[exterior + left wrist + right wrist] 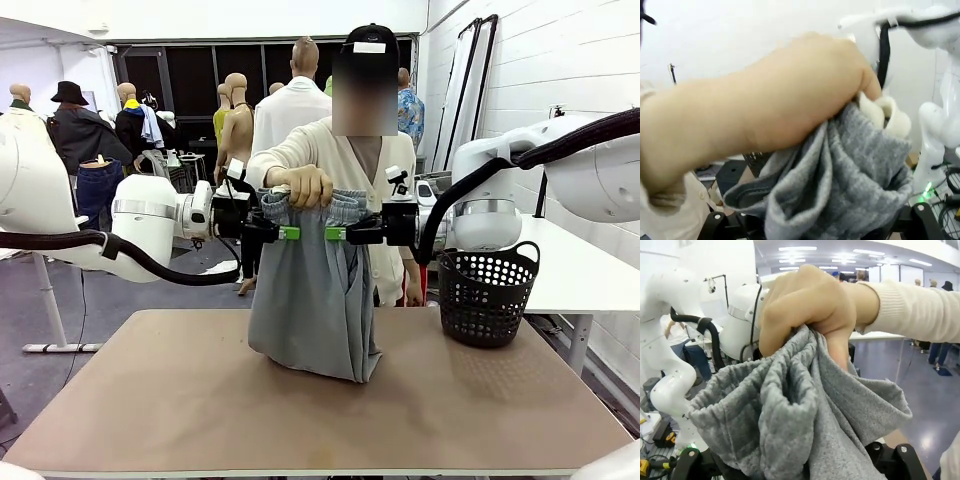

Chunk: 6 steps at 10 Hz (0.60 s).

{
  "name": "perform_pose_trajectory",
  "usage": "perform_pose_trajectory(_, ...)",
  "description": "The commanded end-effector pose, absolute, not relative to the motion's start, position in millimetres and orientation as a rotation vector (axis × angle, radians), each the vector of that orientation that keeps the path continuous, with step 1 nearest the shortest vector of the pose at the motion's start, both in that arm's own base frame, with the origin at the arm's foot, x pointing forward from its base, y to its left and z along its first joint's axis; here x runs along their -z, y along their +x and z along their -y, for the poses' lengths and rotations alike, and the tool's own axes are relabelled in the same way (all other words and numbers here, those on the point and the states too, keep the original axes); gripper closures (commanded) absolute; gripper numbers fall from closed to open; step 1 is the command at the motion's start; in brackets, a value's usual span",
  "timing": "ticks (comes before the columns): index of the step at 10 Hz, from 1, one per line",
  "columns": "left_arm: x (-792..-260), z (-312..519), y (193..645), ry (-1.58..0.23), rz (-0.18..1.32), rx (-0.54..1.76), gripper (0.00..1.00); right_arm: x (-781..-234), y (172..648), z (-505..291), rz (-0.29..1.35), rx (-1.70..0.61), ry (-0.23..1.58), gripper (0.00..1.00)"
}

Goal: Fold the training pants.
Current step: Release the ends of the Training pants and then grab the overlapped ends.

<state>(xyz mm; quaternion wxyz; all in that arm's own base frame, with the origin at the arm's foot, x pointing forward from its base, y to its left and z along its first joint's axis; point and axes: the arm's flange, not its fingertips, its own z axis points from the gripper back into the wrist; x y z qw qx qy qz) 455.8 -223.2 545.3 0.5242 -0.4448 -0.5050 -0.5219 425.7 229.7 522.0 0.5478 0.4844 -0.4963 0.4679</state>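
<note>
The soft, limp training pants [315, 300] hang from the person's hand, left tool [285, 232] and right tool [335, 234] open at the waistband and closing, not yet pinching it

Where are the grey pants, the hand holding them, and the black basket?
training pants [312, 305], front view, hanging leg cloth
person's hand [303, 186], front view, knuckles
black basket [487, 298], front view, side wall

A tan table [200, 420] stands on a grey floor [30, 300], with a white table [590, 270] to its right. A white block wall [560, 60] rises behind; dark windows [190, 75] line the far side under ceiling strip lights [797, 248].
</note>
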Motion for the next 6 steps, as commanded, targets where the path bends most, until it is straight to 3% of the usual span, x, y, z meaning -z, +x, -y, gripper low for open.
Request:
perform_pose_trajectory(1, -553.7, 227.1, 460.4, -1.156, 1.335, 1.178, 0.38, -522.9, 438.1, -232.3, 1.148, -1.133, 1.117, 0.22)
perform_pose_trajectory(4, -549.9, 222.9, 462.4, -1.161, 1.301, 1.169, 0.93, -529.5, 450.8, -218.2, 1.210, -1.074, 1.159, 0.82)
perform_pose_trajectory(5, -548.9, 221.8, 463.3, -1.144, 1.274, 1.194, 1.00, -533.0, 454.0, -213.8, 1.229, -1.046, 1.197, 1.00)
perform_pose_trajectory(6, -548.0, 220.1, 464.2, -1.125, 1.249, 1.204, 1.00, -535.0, 456.3, -209.9, 1.233, -1.035, 1.201, 1.00)
